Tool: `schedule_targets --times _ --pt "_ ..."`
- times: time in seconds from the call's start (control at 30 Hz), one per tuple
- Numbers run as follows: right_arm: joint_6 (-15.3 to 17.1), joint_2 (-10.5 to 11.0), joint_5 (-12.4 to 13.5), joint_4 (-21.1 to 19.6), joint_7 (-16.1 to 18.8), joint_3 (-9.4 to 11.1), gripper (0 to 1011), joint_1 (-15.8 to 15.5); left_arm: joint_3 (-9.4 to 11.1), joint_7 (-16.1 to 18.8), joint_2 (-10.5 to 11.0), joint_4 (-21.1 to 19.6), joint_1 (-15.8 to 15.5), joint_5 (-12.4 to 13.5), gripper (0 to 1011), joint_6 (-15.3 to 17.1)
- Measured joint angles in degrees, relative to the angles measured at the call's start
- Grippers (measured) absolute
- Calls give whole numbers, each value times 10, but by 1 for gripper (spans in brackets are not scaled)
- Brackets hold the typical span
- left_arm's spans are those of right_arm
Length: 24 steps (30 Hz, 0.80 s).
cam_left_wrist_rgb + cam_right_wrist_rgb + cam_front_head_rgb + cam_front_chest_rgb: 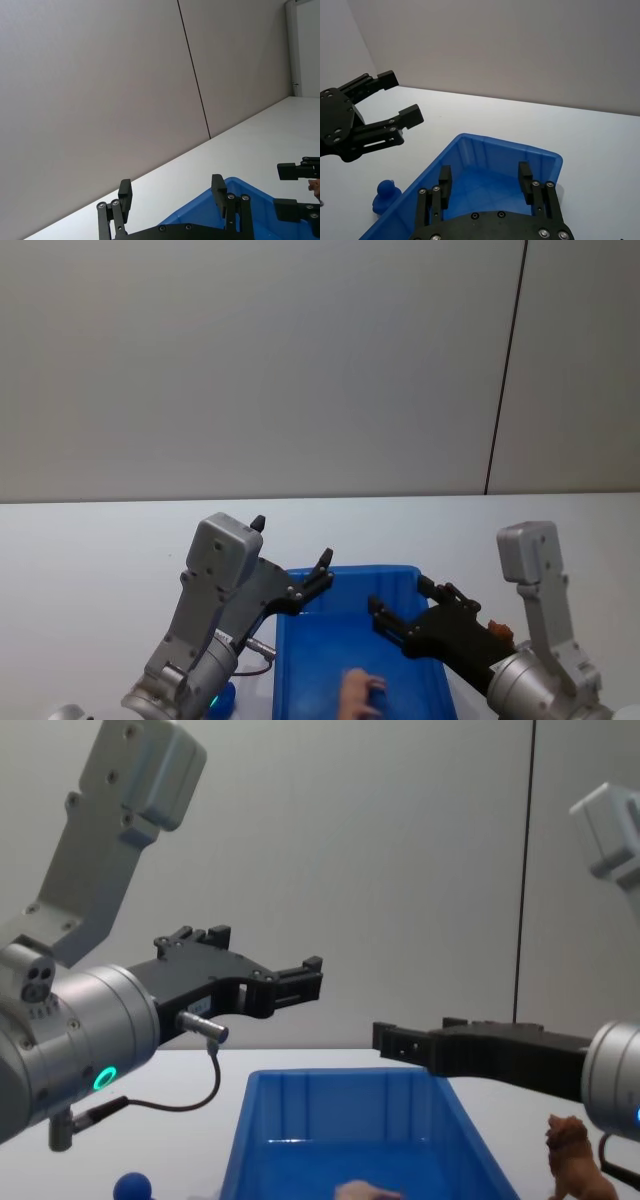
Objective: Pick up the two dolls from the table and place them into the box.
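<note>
The blue box (290,660) sits on the white table (90,550) between my arms. A pale pink doll (355,695) lies on the box floor, also low in the chest view (365,1190). A blue doll (132,1186) stands on the table left of the box, below my left arm. The brown lion doll (575,1160) stands right of the box, behind my right arm. My left gripper (292,542) hovers open and empty over the box's far left corner. My right gripper (485,175) hangs open and empty above the box's far right part.
A plain grey wall with a dark vertical seam (505,370) rises behind the table. Bare tabletop stretches beyond the box's far rim (510,145) and to both sides.
</note>
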Motion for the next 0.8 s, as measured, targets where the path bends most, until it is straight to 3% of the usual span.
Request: schedule_targets --times 0.33,0.8 --pt "6 5 -3 -7 -37 5 1001 -6 0 0 0 0 0 0 1001 0" --pt "21 32 -9 -57 -121 24 1001 -45 0 0 0 0 0 0 1001 0"
